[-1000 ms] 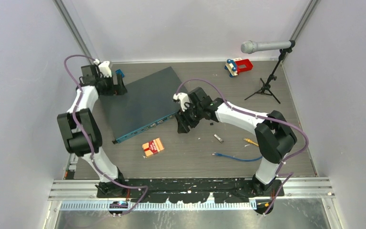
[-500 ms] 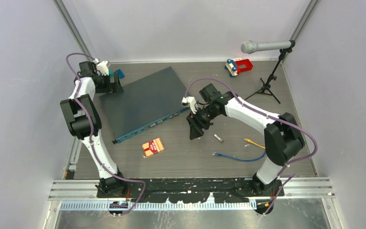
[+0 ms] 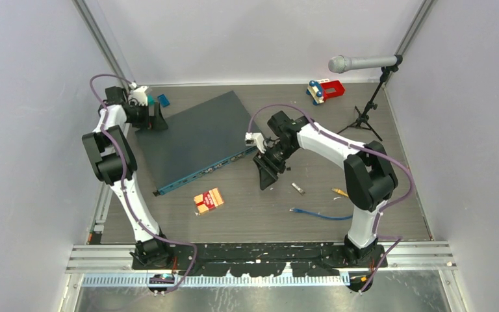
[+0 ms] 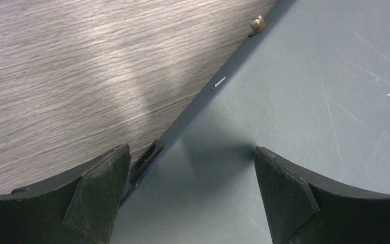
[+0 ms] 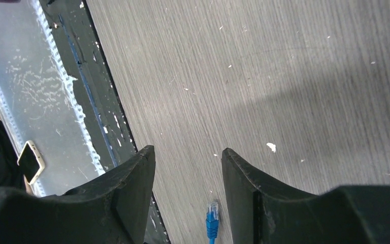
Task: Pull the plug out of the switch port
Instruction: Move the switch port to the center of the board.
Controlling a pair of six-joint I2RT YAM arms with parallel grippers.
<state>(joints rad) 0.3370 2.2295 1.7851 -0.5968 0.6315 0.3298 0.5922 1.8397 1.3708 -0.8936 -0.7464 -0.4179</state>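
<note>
The switch (image 3: 195,140), a wide dark slate box with a teal front edge, lies at an angle on the left of the table. No cable shows in its front sockets. A blue cable (image 3: 325,215) lies loose on the table, its plug end (image 5: 212,221) on the wood between my right fingers. My right gripper (image 3: 267,181) is open and empty, off the switch's right front corner; it shows in the right wrist view (image 5: 188,162). My left gripper (image 3: 157,121) is open and empty over the switch's far left corner, its jaws straddling the edge of the switch's top (image 4: 310,101).
A red-and-orange box (image 3: 208,200) lies in front of the switch. A small grey part (image 3: 297,188) and a yellow plug (image 3: 341,192) lie right of my right gripper. A red toy (image 3: 325,90) and a microphone (image 3: 357,63) on a tripod (image 3: 364,120) stand at the back right.
My right gripper has pulled away from the switch's front edge, toward the near right. My left gripper has come down at the switch's far left corner. The blue cable has not moved.
</note>
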